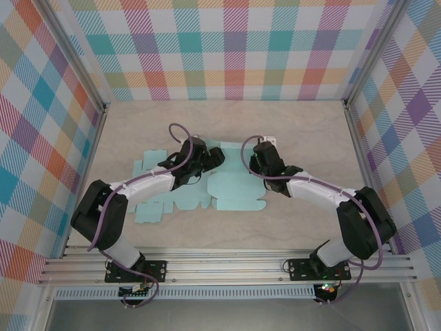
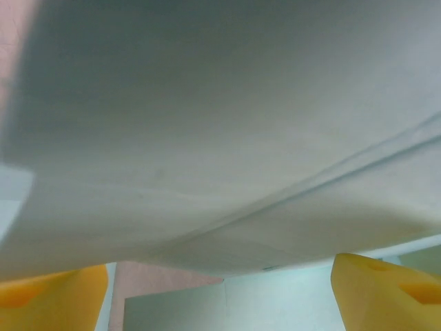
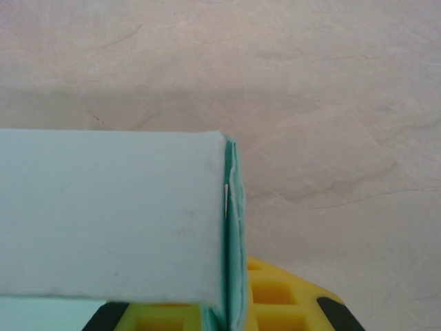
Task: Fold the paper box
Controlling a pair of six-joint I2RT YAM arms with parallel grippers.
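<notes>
The box (image 1: 234,193) is laid out as a pale teal blank, mostly flat, on the middle of the bench (image 1: 303,124), with its cut flaps spread to the left and near side. At its right far corner one wall (image 3: 231,227) is raised upright, and in the right wrist view its doubled edge is seen running down between the yellow pads. The right end effector (image 1: 264,157) is clenched on that wall and holds it erect. The left end effector (image 1: 207,160) is placed over the left middle of the blank; its fingers (image 2: 386,293) are spread wide apart and nothing is gripped. A panel (image 2: 220,138) of the paper is seen close before the left wrist camera, slanted and lifted off the bench.

The step in hand is judged to be the raising of a side panel against the pinned wall, early in the folding. For the next move, the lifted panel would need to be pushed up along its crease while the right-hand pinch is kept steady, so that the blank is not dragged across the bench.
</notes>
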